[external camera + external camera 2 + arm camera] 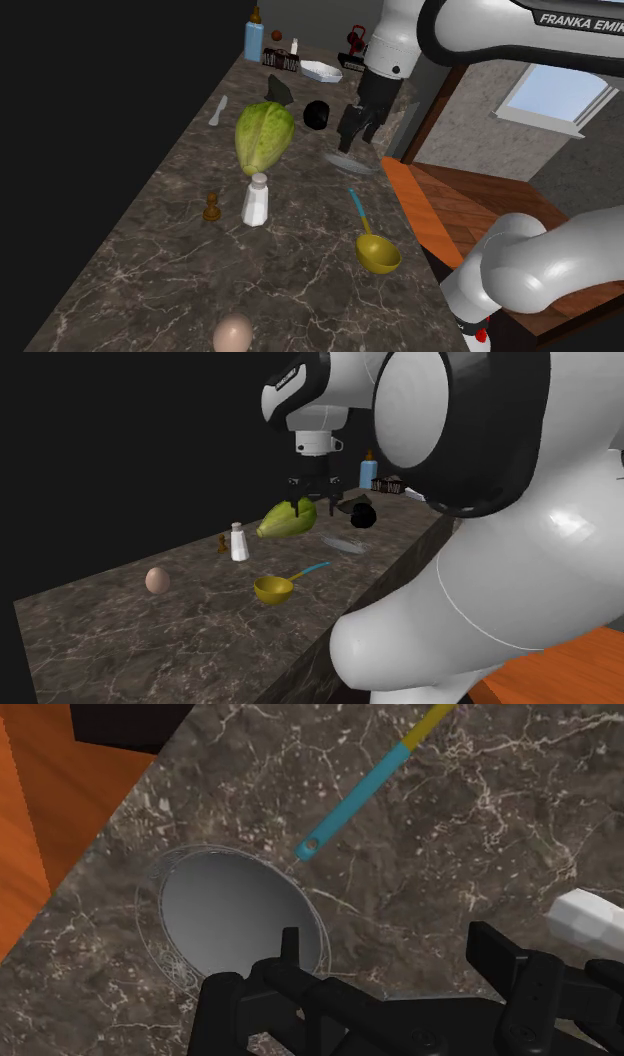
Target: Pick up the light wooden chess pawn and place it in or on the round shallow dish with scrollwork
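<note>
The small brown chess pawn point(211, 207) point(222, 543) stands upright on the dark marble counter, just beside a white shaker point(257, 199). The round shallow dish point(350, 163) point(345, 544) point(235, 919) looks clear and greyish, with faint scrollwork on its rim, and lies near the counter's edge. My gripper point(358, 128) point(312, 504) point(395, 954) hangs open and empty above the counter, right beside the dish and far from the pawn. Its fingers point(288, 949) stand well apart.
A green lettuce head point(264, 135) lies between gripper and pawn. A yellow ladle point(378, 252) with a teal handle point(370, 789) lies past the dish. An egg point(233, 333), a black lump point(317, 114), a blue bottle point(254, 40) and a white tray point(322, 71) share the counter. Orange floor point(40, 814) lies beyond its edge.
</note>
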Motion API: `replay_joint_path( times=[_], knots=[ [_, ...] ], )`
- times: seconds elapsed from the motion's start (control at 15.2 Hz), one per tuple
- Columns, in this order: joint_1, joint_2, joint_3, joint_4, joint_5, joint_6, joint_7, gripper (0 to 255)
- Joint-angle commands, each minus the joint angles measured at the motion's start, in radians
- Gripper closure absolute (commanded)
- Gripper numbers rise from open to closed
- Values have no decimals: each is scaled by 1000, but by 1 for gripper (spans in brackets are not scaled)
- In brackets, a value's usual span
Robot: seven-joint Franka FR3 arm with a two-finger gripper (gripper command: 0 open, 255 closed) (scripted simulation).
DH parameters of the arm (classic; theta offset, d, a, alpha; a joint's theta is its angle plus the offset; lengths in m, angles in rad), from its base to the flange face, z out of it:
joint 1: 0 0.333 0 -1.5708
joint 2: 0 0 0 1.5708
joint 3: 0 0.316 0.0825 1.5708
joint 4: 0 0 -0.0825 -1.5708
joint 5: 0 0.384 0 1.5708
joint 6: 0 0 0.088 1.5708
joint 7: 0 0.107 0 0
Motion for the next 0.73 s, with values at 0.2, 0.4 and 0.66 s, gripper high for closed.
replay_joint_path(
  times=[0.2, 0.4, 0.66],
  knots=[
    [24, 134, 91, 94, 18, 29, 109, 0],
    [36, 225, 143, 162, 13, 45, 175, 0],
    [55, 359, 208, 268, -12, 57, 267, 0]
  ],
)
